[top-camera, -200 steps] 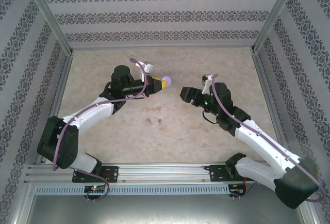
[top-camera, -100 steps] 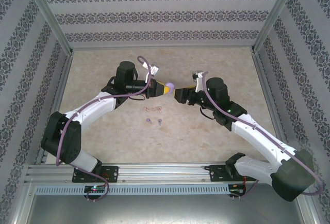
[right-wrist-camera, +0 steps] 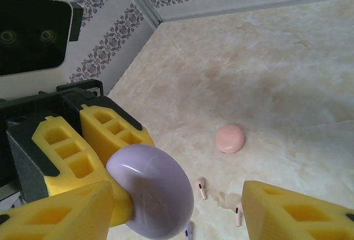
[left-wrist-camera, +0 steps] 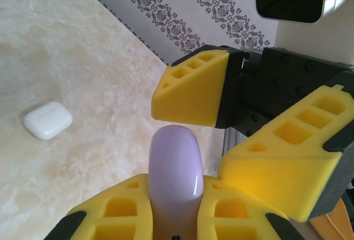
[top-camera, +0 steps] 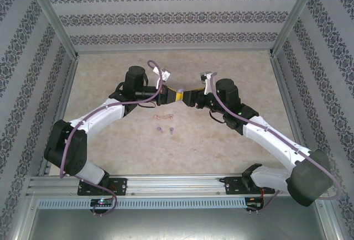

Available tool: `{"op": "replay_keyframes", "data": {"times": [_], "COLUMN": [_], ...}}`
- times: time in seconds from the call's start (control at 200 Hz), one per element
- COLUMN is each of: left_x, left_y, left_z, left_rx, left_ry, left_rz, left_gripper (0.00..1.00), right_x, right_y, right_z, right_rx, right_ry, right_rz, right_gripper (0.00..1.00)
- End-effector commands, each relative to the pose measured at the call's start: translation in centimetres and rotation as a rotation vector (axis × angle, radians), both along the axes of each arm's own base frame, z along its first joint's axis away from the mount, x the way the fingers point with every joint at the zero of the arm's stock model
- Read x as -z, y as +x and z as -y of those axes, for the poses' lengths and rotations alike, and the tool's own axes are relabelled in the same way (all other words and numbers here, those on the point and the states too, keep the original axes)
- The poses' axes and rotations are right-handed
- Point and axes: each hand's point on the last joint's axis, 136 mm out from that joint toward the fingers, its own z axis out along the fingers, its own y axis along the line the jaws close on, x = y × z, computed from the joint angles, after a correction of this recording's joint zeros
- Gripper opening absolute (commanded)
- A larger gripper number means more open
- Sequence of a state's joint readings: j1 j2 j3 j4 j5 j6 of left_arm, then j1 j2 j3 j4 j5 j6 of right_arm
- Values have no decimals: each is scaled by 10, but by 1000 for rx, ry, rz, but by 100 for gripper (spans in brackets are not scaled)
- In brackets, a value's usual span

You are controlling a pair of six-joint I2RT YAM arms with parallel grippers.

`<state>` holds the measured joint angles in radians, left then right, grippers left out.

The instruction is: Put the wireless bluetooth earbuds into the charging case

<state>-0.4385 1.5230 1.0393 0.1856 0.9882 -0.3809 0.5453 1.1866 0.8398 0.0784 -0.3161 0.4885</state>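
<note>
I can read no lettering, brand, number or sign anywhere from here; the wallpaper carries only ornamental patterning.

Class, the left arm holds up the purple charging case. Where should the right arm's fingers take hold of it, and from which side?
Probably the free rounded end of the purple case, which sticks out past the left gripper. Come end-on, opposite that gripper, one finger either side of the dome. The right gripper faces it, open.
</note>
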Motion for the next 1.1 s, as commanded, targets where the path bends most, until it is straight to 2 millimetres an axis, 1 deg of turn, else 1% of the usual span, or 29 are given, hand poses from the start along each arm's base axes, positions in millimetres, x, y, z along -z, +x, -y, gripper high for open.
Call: {"op": "replay_keyframes", "data": {"times": [0.0, 0.125, 0.19, 0.245, 0.325, 0.445, 0.6, 0.679, 0.919, 1.099], "left_x": [-35, -45, -46, -46, -43, -38, -36, -36, -42, -43], "left_y": [-13, -16, -16, -16, -16, -16, -17, -16, -15, -15], "left_z": [1, -1, -2, -3, -3, -4, -1, -1, 0, 1], "left_rx": [36, 26, 18, 12, 8, 8, 24, 25, 20, 21], "left_ry": [-47, -62, -64, -61, -56, -54, -73, -82, -130, -141], "left_rz": [100, 124, 130, 133, 132, 126, 113, 108, 105, 102], "left_gripper": [0, 0, 0, 0, 0, 0, 0, 0, 0, 0], "right_x": [24, 51, 59, 59, 51, 31, -3, -14, -26, -27], "right_y": [7, 13, 14, 13, 7, -5, -21, -22, -14, -9], "right_z": [12, 26, 31, 35, 37, 36, 21, 15, 5, 4], "right_rx": [49, 90, 103, 109, 102, 62, -75, -115, -147, -138], "right_ry": [-13, -14, -15, -7, 12, 49, 123, 144, 197, 204], "right_rz": [-30, -88, -107, -112, -102, -70, -17, -6, 2, 3], "right_gripper": [61, 60, 59, 59, 59, 59, 59, 58, 51, 48]}}
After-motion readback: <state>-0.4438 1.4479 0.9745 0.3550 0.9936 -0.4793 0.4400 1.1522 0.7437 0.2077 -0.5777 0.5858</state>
